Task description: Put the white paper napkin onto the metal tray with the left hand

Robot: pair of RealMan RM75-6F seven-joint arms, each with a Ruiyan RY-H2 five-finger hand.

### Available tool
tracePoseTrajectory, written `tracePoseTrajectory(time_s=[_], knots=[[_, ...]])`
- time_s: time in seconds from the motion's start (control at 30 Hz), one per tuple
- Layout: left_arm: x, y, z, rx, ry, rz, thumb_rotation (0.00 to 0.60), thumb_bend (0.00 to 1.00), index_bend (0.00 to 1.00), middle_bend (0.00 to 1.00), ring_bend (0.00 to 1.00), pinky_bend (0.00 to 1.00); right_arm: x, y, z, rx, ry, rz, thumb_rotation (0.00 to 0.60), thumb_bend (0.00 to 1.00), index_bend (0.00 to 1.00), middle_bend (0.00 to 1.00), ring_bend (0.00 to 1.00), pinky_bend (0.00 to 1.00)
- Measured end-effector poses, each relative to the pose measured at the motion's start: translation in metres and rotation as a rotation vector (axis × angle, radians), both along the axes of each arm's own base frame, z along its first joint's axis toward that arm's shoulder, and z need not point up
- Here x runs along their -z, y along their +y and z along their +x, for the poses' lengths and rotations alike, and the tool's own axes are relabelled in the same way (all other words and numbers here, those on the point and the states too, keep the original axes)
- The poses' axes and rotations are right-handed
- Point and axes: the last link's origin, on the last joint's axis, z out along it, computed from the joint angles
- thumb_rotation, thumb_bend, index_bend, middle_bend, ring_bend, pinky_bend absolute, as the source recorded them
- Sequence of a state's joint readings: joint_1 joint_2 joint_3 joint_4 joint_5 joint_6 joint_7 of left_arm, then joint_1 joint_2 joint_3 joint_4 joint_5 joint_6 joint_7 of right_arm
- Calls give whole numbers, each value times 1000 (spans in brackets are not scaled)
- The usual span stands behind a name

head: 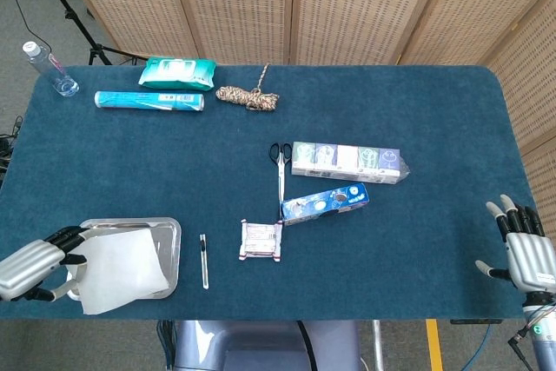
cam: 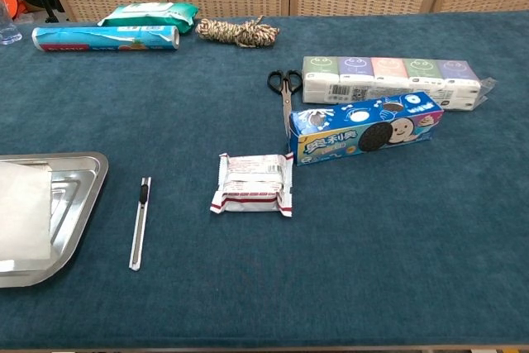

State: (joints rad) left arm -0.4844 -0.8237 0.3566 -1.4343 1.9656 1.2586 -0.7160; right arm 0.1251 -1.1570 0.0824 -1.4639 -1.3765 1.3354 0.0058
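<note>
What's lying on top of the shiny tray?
A white napkin covers most of the tray, its front corner hanging past the rim. The left hand is at its edge. Whatever is beneath the napkin is hidden.
</note>
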Motion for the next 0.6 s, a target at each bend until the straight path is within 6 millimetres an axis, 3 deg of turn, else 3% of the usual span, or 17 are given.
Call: tracePoseTrajectory(time_s=[0.17, 0.33, 0.6], knots=[[-4, 1, -4, -4, 10, 21, 600, 404, 746, 11, 0, 0, 0, 0, 0, -1, 0, -2, 600, 0, 112, 0, 0, 0], [-7, 4, -8, 5, 47, 46, 600, 335, 631, 12, 0, 0, 0, 0, 0, -2, 0, -3, 600, 0, 113, 0, 0, 0], [-4, 6, -16, -6, 92, 56, 600, 323, 609, 12, 0, 0, 0, 0, 0, -1, -1, -5, 600, 0, 112, 0, 0, 0]])
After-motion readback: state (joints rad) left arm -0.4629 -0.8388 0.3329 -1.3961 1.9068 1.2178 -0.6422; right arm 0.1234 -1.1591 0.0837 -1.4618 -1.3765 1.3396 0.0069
